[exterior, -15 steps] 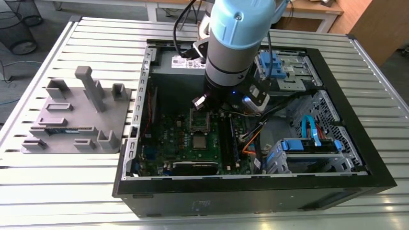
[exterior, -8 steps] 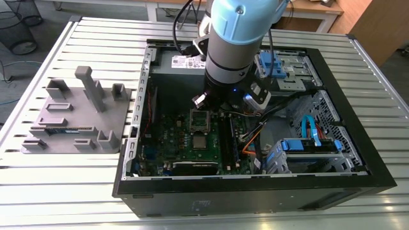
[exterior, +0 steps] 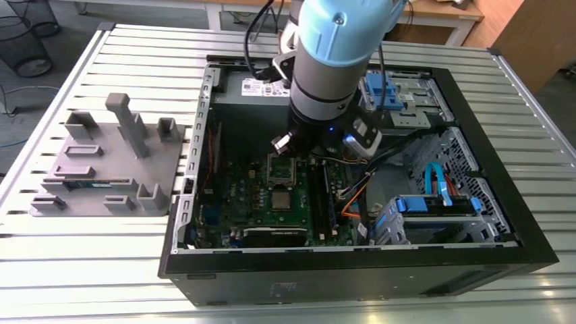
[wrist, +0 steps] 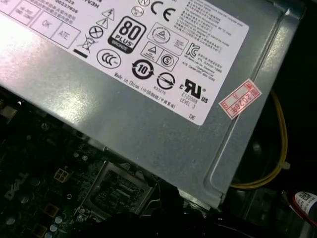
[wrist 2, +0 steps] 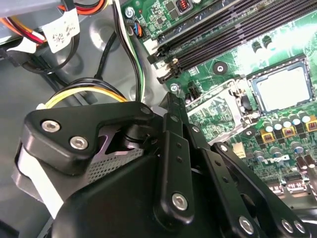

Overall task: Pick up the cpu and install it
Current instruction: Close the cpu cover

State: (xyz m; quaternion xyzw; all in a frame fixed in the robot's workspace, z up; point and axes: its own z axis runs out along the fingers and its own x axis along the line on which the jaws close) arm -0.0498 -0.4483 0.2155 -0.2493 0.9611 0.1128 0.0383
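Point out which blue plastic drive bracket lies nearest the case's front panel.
The blue plastic drive bracket on the lower cage; the other blue bracket sits beside the grey power-supply box.

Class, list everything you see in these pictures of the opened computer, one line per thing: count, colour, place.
Slatted metal table: one, silver-grey, under everything.
Open computer case: one, black, on the table.
Plastic holder tray: one, grey, on the table, to the exterior view's left of the case.
Long thin memory stick: one, green, lying on the tray.
Motherboard: one, green, inside the case.
Metal power-supply box: one, grey, inside the case beside the motherboard.
Drive brackets: at least two, blue, at the case's exterior-view right.
Small flat square cpu: one, silvery-grey, apparently seated in the motherboard's socket frame.
Robot arm: one, light blue and silver, reaching into the case.
Gripper: one, black, above the motherboard near the socket.
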